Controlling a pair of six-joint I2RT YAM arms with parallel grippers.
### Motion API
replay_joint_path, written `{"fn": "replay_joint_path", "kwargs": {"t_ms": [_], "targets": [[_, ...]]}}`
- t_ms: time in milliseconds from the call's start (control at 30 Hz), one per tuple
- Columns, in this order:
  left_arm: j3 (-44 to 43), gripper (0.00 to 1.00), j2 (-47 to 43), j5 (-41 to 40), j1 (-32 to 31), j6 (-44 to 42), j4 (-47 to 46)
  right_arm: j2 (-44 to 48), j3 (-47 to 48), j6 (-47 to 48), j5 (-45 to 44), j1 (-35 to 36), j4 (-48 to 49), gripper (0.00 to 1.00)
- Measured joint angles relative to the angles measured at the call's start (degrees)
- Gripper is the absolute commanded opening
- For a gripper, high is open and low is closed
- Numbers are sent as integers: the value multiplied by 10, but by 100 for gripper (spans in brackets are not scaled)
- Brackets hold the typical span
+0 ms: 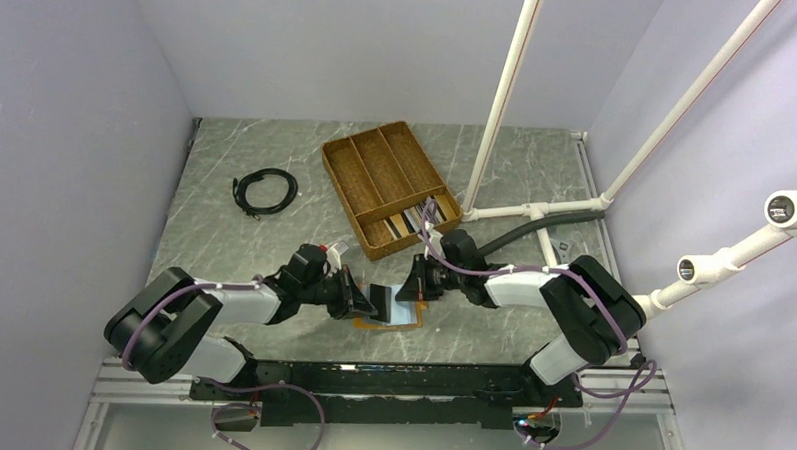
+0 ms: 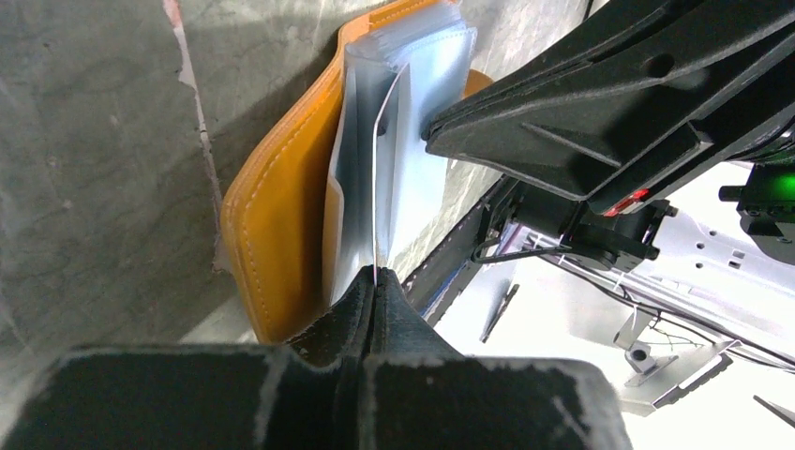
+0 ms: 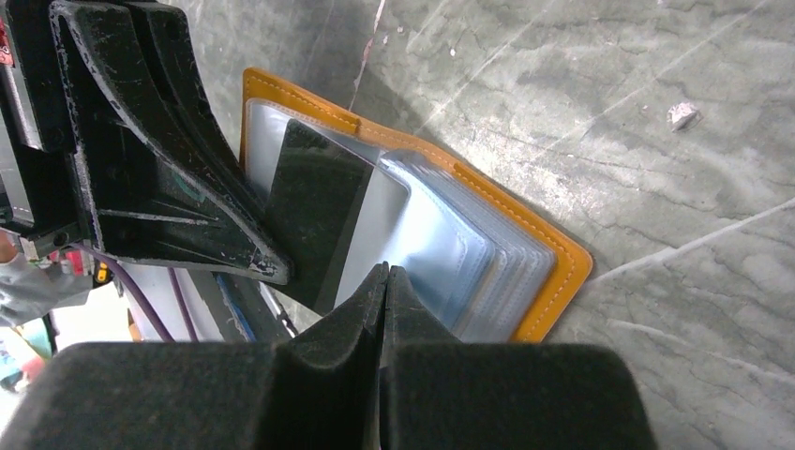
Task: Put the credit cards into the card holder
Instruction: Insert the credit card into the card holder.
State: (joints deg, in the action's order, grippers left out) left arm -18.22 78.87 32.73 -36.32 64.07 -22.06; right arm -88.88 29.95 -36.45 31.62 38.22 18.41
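Two hands meet over the card holder (image 1: 403,313), which lies open on the worktop (image 1: 224,249). Left hand (image 2: 375,274), at the holder's left, pinches one pale sleeve upright. Right hand (image 3: 386,274), at the holder's right, has its fingers pressed together at the sleeve edges. Loose credit cards (image 1: 412,223) lie beyond the holder in the wicker tray (image 1: 343,198), nearer the right hand.

Orange leather card holder (image 1: 396,315) open on the tabletop (image 1: 224,244).
Pale blue sleeves (image 3: 450,253) fanned; one dark plastic card (image 3: 314,206) among them.

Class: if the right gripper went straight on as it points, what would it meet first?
Probably the card holder, its clear sleeves lying just past the right gripper; depth is unclear.
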Motion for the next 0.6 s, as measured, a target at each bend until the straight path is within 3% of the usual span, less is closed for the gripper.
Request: {"fn": "replay_joint_path", "kwargs": {"t_ms": [100,400,533,600], "targets": [[0,0,2,-10,-7,6,-7,5,-4,-4,0,0,0,0],[0,0,7,-29,-17,7,-10,109,2,42,-62,0,-154,37],[0,0,14,-31,-18,7,-12,115,2,54,-66,0,-171,38],[0,0,14,-32,-19,7,-14,99,2,54,-64,0,-167,32]]}}
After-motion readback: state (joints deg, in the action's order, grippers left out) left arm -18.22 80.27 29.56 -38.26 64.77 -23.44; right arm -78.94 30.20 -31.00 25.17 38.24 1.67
